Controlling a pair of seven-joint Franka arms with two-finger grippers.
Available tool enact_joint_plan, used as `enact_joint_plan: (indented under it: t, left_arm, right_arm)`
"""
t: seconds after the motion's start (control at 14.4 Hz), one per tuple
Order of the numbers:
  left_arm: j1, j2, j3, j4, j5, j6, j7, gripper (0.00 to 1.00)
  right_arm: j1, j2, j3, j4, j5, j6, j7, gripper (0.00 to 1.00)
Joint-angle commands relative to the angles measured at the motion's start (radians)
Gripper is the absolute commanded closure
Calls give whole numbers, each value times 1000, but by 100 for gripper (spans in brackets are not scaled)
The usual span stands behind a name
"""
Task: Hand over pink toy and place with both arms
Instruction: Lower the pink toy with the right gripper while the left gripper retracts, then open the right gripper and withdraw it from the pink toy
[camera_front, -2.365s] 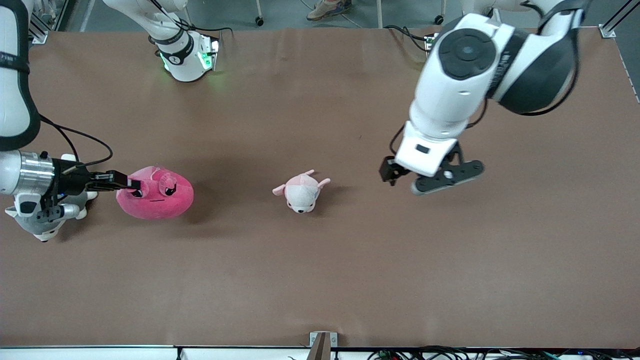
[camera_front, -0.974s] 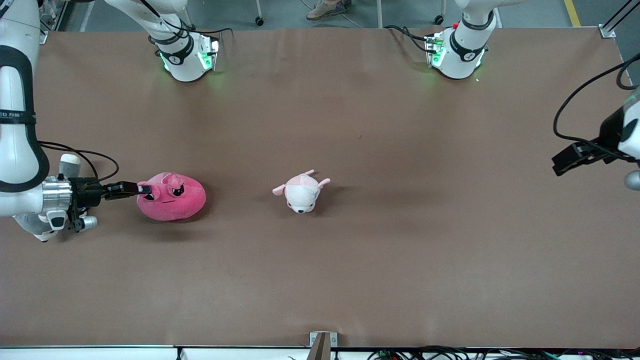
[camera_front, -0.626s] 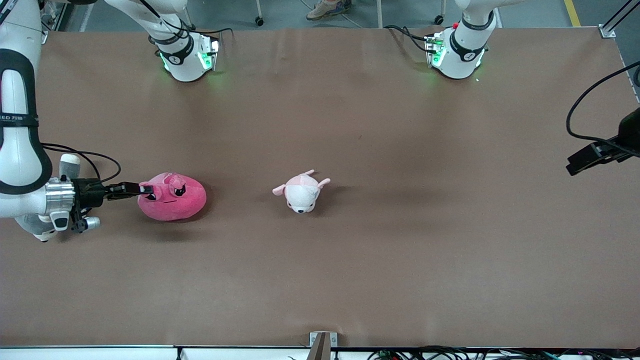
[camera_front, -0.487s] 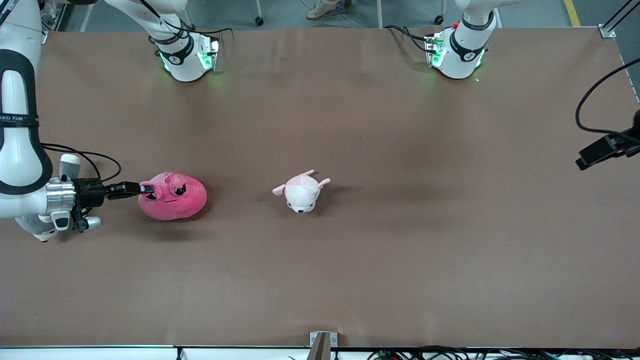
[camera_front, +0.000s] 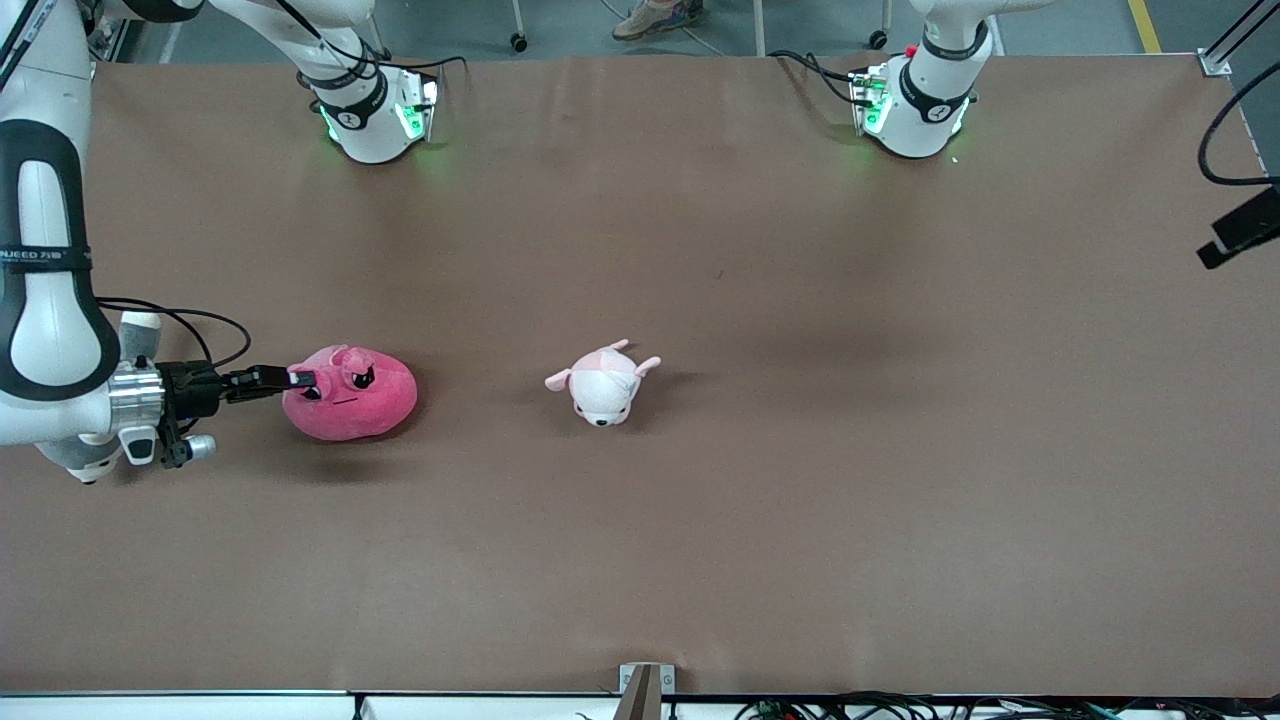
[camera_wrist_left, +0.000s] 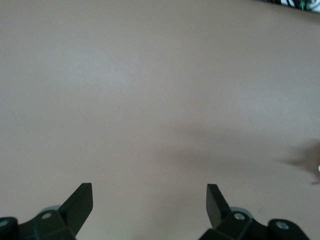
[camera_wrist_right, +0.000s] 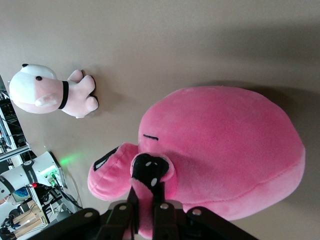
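Observation:
The pink toy (camera_front: 350, 393) is a round hot-pink plush with angry black eyes, lying on the brown table toward the right arm's end. My right gripper (camera_front: 296, 379) reaches in slanting down and is shut on the toy. In the right wrist view its fingers (camera_wrist_right: 159, 192) pinch a fold of pink plush below one eye of the pink toy (camera_wrist_right: 220, 150). My left gripper (camera_wrist_left: 149, 186) is open over bare table with nothing between its fingers. Only a black part of the left arm (camera_front: 1240, 238) shows, at the table's edge on its own end.
A small pale pink-and-white plush animal (camera_front: 602, 381) lies at the table's middle, also in the right wrist view (camera_wrist_right: 50, 92). A grey-and-white plush (camera_front: 75, 462) is mostly hidden under the right wrist. The arm bases (camera_front: 375, 110) (camera_front: 915, 105) stand along the edge farthest from the front camera.
The right gripper has nudged the pink toy a little toward the table's middle while still pinching it. The left arm has drawn back toward its own end, almost leaving the front view.

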Motion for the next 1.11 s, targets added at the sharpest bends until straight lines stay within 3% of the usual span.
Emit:
enact_joint_plan:
  t: [0.0, 0.42, 0.63, 1.04]
  left_arm:
    - [-63, -77, 12, -115, -12, 38, 8, 0]
    - [-138, -114, 15, -173, -11, 64, 9, 0]
    - [-181, -117, 26, -191, -6, 64, 8, 0]
    - [-178, -108, 18, -188, 0, 61, 8, 0]
  right_arm:
    - [-21, 3, 12, 68, -3, -20, 12, 0]
    - [-44, -14, 11, 214, -112, -66, 81, 0]
    - [-31, -64, 15, 287, -217, -109, 191, 0]
    - [84, -247, 19, 291, -489, -106, 495, 0]
